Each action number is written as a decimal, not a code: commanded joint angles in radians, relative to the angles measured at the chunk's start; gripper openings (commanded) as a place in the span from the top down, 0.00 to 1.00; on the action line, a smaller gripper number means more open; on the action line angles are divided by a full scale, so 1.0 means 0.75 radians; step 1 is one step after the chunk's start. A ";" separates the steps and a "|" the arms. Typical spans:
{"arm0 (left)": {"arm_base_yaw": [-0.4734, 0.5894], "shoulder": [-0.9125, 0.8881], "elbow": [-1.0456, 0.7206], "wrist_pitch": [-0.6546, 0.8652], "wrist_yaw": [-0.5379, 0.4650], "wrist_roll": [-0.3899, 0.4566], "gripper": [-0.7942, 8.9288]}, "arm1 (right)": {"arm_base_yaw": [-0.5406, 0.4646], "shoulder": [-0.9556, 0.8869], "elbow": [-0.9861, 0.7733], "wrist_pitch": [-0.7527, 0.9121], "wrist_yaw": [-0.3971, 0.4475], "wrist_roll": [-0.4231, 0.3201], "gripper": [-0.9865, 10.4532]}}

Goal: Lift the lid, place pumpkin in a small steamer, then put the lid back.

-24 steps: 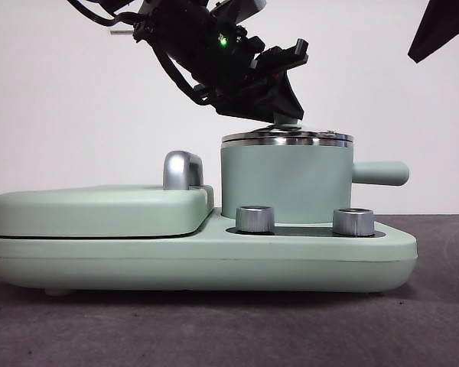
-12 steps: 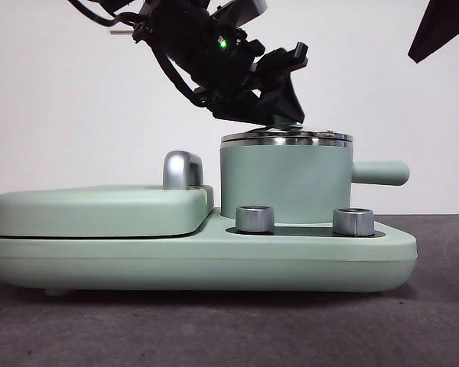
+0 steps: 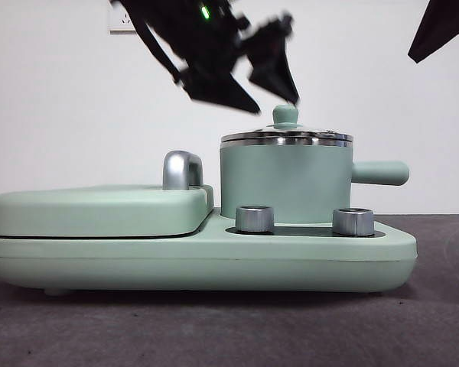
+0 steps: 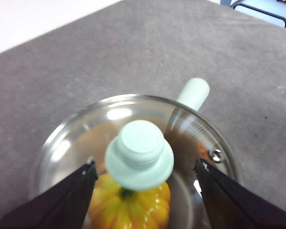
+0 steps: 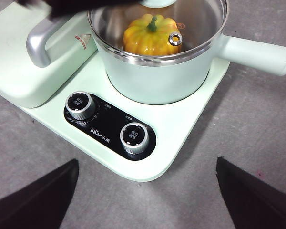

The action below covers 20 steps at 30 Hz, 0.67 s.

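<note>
Pumpkin (image 5: 152,34), one only, sits inside the steamer (image 3: 285,182), its yellow ribs and green stem visible through the glass lid (image 3: 287,138) that rests level on the pot's steel rim, centre right of the front frame. Lid and pumpkin both appear to be in place, so the task looks all but finished, with only the arm left to clear.

Left gripper (image 3: 266,93) hangs above and slightly to the left of the lid's knob (image 4: 139,154), apart from it; its jaws are spread and hold nothing. In the left wrist view the knob lies directly between the two parted jaws, the pumpkin (image 4: 129,209) showing beneath the glass. Any coming move turns on that line: the knob is below and to the right of the tilted gripper, so a clean path straight back should keep the jaws off it. The pot's stubby handle (image 3: 380,173) points toward the right edge of the front frame, away from the arm.

Right gripper (image 5: 148,200) waits well apart, above the table before the appliance base (image 3: 199,260), jaws wide and empty; it shows only as a dark tip at the upper right in the front view. Left is clearly the nearer arm.

Counted: one pumpkin, one lid, one steamer, two steel dials (image 5: 80,106) on the base, one griddle cover (image 3: 99,210) at left.
</note>
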 commanded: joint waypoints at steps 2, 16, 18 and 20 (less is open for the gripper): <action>0.009 -0.132 0.014 -0.140 0.002 0.000 0.57 | 0.008 0.005 0.006 0.007 -0.001 0.009 0.52; 0.117 -0.545 -0.064 -0.718 0.002 -0.211 0.60 | 0.008 0.035 0.006 0.027 -0.041 -0.001 0.52; 0.120 -0.616 -0.137 -0.693 0.001 -0.217 0.64 | 0.009 0.057 0.006 0.040 -0.043 -0.001 0.52; 0.126 -0.703 -0.232 -0.668 0.001 -0.236 0.64 | 0.009 0.084 0.006 0.067 -0.054 -0.001 0.52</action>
